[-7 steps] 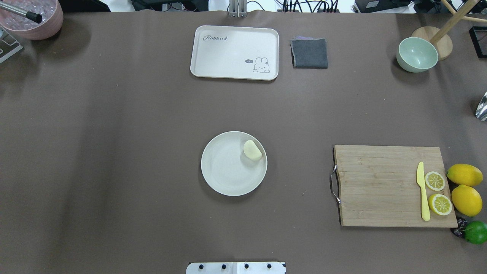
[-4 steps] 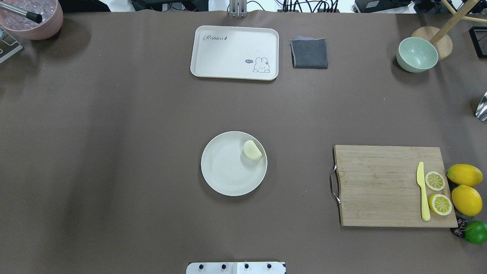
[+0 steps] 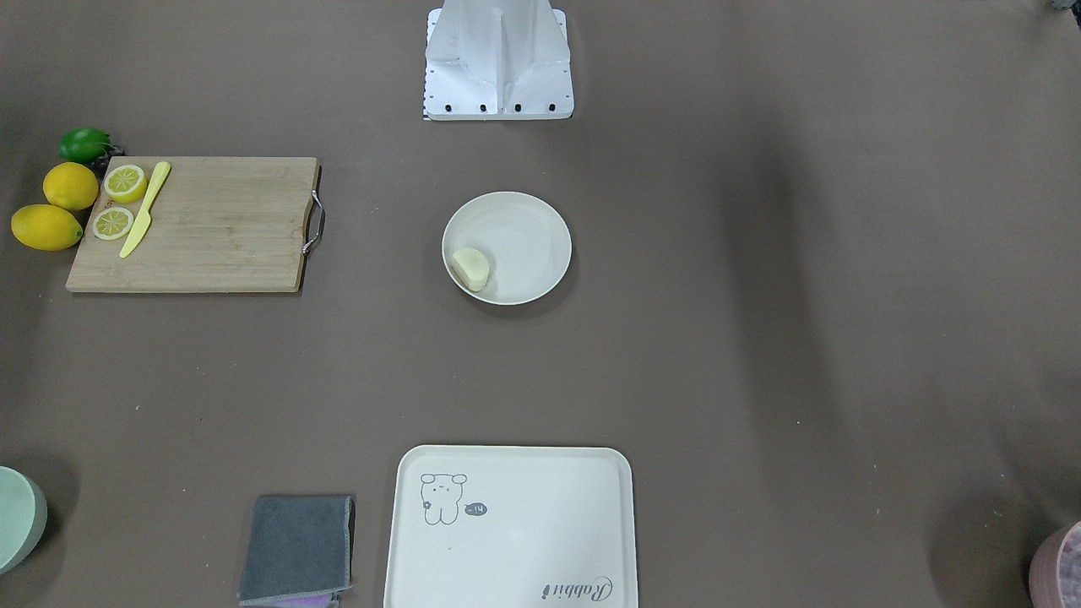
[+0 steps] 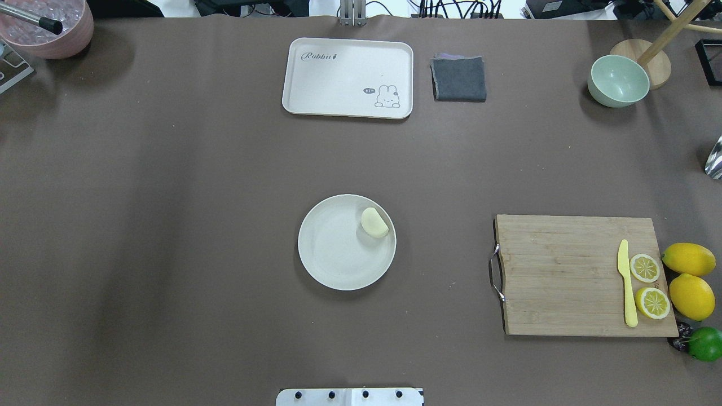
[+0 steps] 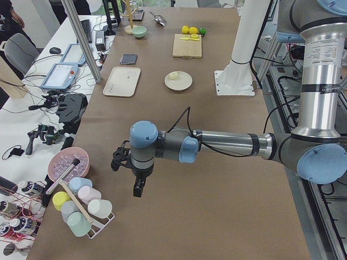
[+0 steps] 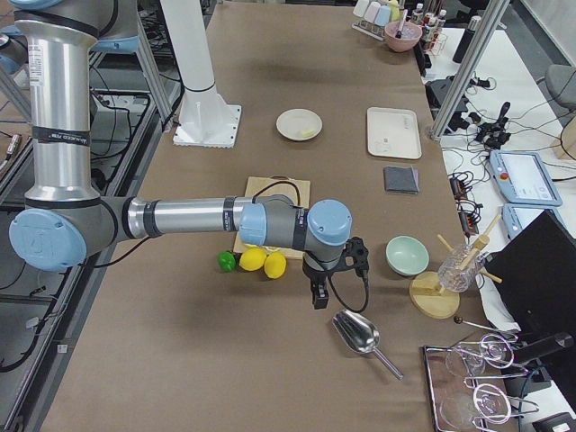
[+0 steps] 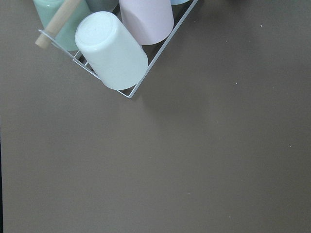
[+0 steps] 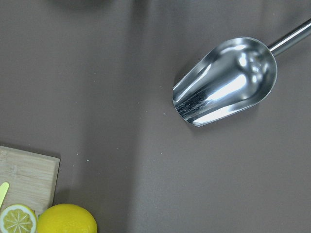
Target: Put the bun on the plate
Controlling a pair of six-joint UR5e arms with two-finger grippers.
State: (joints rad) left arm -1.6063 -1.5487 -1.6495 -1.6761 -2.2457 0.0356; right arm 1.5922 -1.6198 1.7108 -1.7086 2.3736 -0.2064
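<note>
The pale cream bun (image 4: 374, 223) lies inside the round off-white plate (image 4: 333, 256), against its far-right rim, at the table's middle. The front-facing view shows the bun (image 3: 470, 268) at the plate's (image 3: 532, 232) lower left. Neither gripper is near it. My left gripper (image 5: 138, 189) hangs over the table's left end beside a cup rack, seen only from the side, so I cannot tell its state. My right gripper (image 6: 317, 297) hangs over the right end near the lemons, and I cannot tell its state either.
A cream rabbit tray (image 4: 348, 77) and a grey cloth (image 4: 458, 79) lie at the far edge. A wooden board (image 4: 575, 275) with a yellow knife, lemon slices and lemons (image 4: 689, 279) sits right. A green bowl (image 4: 617, 80), metal scoop (image 8: 226, 80) and cup rack (image 7: 112, 48) stand at the ends.
</note>
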